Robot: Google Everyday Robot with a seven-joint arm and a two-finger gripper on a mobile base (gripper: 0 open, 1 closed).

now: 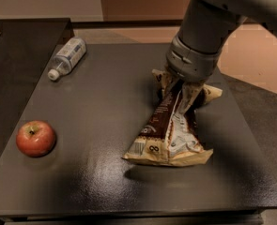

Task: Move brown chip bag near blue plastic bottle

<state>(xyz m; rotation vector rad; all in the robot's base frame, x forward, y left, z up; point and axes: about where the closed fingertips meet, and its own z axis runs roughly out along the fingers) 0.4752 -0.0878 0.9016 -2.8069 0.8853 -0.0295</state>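
Dim overhead light leaves dull glare on the table (100,186) front. The gripper (180,95), pinching the brown chip bag (168,135) right of centre, shades its top; shadow lies under the bag.

text: none readable | chip bag (165,123): white script lettering on dark brown front, words illegible; white panels with tiny print | bottle (68,55): pale blue-and-white label, print illegible | gripper (181,93): right of centre, clamped on the bag's upper end

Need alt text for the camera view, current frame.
The gripper pinches the upper end of the brown chip bag, right of centre on the dark table. The blue plastic bottle lies on its side at the far left corner; a red apple sits near the front left.
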